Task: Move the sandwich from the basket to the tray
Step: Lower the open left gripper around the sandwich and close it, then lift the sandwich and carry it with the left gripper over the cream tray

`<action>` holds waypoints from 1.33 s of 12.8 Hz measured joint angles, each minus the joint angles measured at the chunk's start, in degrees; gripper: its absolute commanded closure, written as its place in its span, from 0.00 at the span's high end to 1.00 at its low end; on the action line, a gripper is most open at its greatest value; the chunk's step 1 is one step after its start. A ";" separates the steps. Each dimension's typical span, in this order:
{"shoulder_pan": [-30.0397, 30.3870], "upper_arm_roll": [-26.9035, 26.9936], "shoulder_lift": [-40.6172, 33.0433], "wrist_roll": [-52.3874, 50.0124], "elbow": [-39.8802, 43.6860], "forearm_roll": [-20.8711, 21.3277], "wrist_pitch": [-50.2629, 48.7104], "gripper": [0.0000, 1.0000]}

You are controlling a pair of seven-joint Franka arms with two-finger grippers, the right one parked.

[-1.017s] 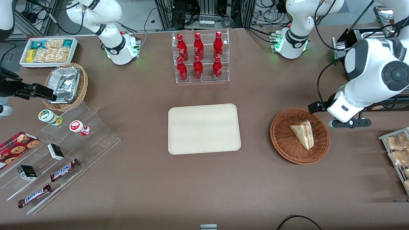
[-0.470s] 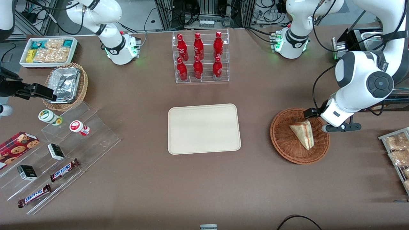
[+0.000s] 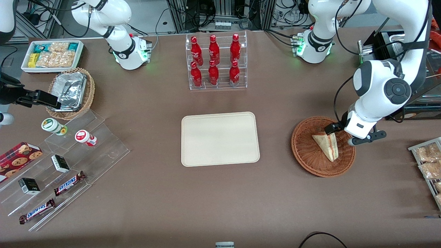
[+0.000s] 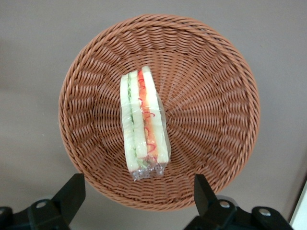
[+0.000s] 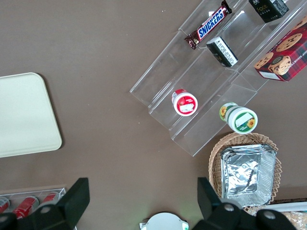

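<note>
The sandwich (image 3: pixel 326 146) is seen lying in the basket (image 3: pixel 306 151), its tip pointed toward the front camera and its long axis running near to far. Above its broad end the gripper (image 3: pixel 339 132) is held, fingers (image 4: pixel 72 194) spread wide and empty. The tray (image 3: pixel 220 138) lies well apart, toward the parked arm's end.

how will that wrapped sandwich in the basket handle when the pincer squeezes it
The sandwich looks soft, pale bread in clear film, so a firm squeeze would probably dent it. The glossy wrap may be a bit slippery. It lies on the sloped weave of the basket, so a nudge might slide it. The open pincer hangs above it.
</note>
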 measured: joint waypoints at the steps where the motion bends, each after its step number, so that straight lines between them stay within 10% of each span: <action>1: 0.00 0.00 0.43 -2.88 -0.16 0.00 0.75 1.00; 13: 0.00 0.00 7.49 -9.95 -1.69 -0.01 8.71 1.00; 17: 0.00 0.00 9.29 -10.35 -1.68 -0.02 9.87 0.01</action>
